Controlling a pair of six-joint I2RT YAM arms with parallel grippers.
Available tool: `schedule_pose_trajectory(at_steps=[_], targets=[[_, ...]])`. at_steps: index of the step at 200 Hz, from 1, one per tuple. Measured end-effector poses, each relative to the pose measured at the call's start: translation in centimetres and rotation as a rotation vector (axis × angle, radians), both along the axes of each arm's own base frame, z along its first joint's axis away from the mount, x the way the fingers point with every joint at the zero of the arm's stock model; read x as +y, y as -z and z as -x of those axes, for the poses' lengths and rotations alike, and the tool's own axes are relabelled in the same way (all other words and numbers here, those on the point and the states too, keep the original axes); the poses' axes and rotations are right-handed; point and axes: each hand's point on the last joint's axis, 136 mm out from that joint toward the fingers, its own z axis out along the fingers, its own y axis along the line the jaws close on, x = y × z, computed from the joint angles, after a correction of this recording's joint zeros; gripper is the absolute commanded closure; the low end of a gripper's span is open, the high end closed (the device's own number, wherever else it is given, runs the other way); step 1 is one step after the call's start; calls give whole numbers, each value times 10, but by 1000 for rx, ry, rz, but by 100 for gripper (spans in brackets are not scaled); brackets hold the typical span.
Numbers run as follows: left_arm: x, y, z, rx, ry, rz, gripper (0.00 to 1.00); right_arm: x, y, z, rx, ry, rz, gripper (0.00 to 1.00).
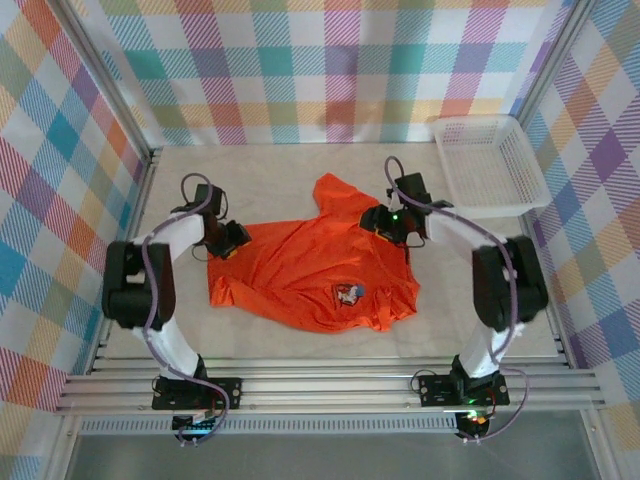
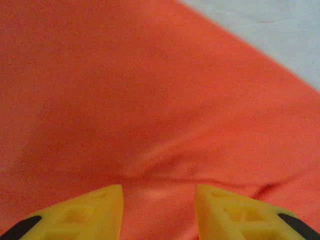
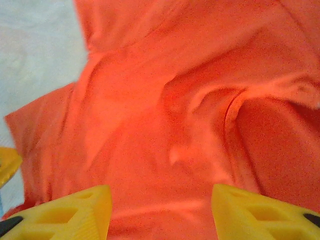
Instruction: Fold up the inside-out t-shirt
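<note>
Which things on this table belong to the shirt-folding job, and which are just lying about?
Job: bright orange fabric t-shirt with cartoon chest print; left gripper and right gripper, jaws open over it.
Lying about: white plastic mesh basket, far right corner.

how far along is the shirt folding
Done: the t-shirt lies spread out on the table, print up. In hand: the left gripper and right gripper sit over its opposite edges, jaws apart, no fabric pinched between them. Left: all the folding; no neat fold shows, and the near part is rumpled.
</note>
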Motion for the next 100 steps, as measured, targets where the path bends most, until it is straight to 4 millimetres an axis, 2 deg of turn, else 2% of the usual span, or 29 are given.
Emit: schedule_pose_trajectory(at_steps=[21, 44, 78, 88, 100], targets=[[-1, 12, -21, 23, 0, -2, 59, -4, 30, -24, 67, 54, 24, 51], [-3, 7, -65, -20, -2, -7, 61, -19, 55, -49, 122, 127, 46, 53], [-2, 4, -131, -84, -8, -32, 58, -53, 43, -109, 67, 221, 67, 56], [3, -1, -145, -107, -10, -46, 57, -61, 39, -122, 52, 235, 83, 55], [8, -9, -151, -123, -11, -73, 56, -74, 30, -133, 31, 249, 103, 55]])
